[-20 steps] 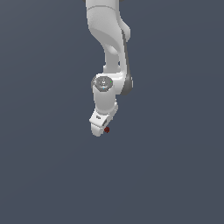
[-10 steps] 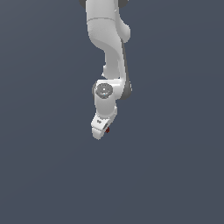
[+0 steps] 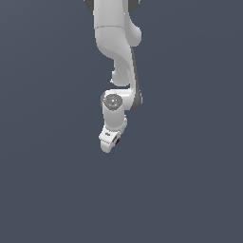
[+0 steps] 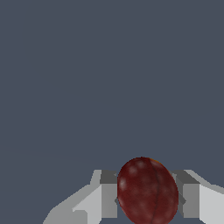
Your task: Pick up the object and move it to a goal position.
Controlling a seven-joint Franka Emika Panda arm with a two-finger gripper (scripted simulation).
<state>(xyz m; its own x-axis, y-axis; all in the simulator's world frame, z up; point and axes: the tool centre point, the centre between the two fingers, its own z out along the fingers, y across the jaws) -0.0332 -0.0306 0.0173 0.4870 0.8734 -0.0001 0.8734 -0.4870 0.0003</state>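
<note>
Between the two grey fingers [image 4: 109,194] of the gripper [image 4: 148,197] sits the object [image 4: 148,191], a dark red, glossy, egg-shaped blob with faint pale mottling and a thin dark seam running down its face. Seen from the wrist view, it fills the whole gap: one finger pad presses against one flank and the other pad against the opposite flank, with no space showing on either side. So the gripper is clenched on the object and grasping it. White finger housings flank the grey pads on the outside, and beyond them only a flat, uniform blue-grey surface [image 4: 109,78] shows.

From the exterior view, the white arm [image 3: 116,42] hangs down from the top edge, bends at a rounded joint with a grey circular cap [image 3: 113,100], and ends in the gripper [image 3: 112,140], which tilts slightly toward the exterior view's left at its tip. At that scale the object [image 3: 117,141] appears only as a tiny dark red speck at the gripper's edge, on the side facing the exterior view's right, mostly hidden by the white hand body. Whether the gripper's tips touch the surface [image 3: 190,190] beneath or hang above it cannot be told, since the plain background gives no shadow or edge to judge by.
</note>
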